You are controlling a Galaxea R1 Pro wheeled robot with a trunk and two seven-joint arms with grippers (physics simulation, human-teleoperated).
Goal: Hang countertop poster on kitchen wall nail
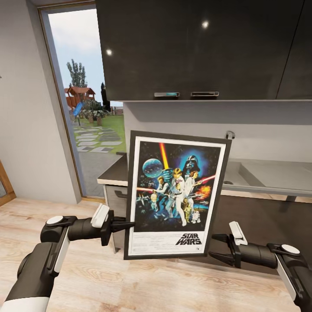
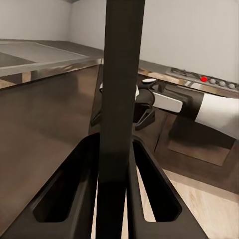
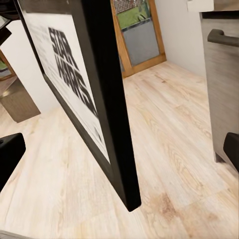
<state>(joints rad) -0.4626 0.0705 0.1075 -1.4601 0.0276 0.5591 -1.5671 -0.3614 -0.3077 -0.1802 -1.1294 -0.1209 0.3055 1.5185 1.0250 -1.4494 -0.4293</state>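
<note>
The poster (image 1: pixel 175 197) hangs upright and slightly tilted in front of the kitchen countertop (image 1: pixel 113 174), clear of its slab. It has a thin black frame, dark blue art and "STAR WARS" lettering at the bottom. My left gripper (image 1: pixel 126 225) is shut on the lower left edge of the frame, and the frame edge (image 2: pixel 119 89) runs between the fingers (image 2: pixel 154 184). My right gripper (image 1: pixel 216 248) stands open just beside the poster's lower right corner (image 3: pixel 128 196), without touching it. The wall nails are out of view.
Dark glossy upper cabinets (image 1: pixel 195 47) hang over the grey sink (image 1: pixel 264 173) and chrome tap (image 1: pixel 229 135). Dark base cabinets (image 1: pixel 260 221) stand close ahead. A tall glass door (image 1: pixel 89 117) and a pale wall (image 1: pixel 26 112) lie left. Light wood floor (image 1: pixel 130 281) is below.
</note>
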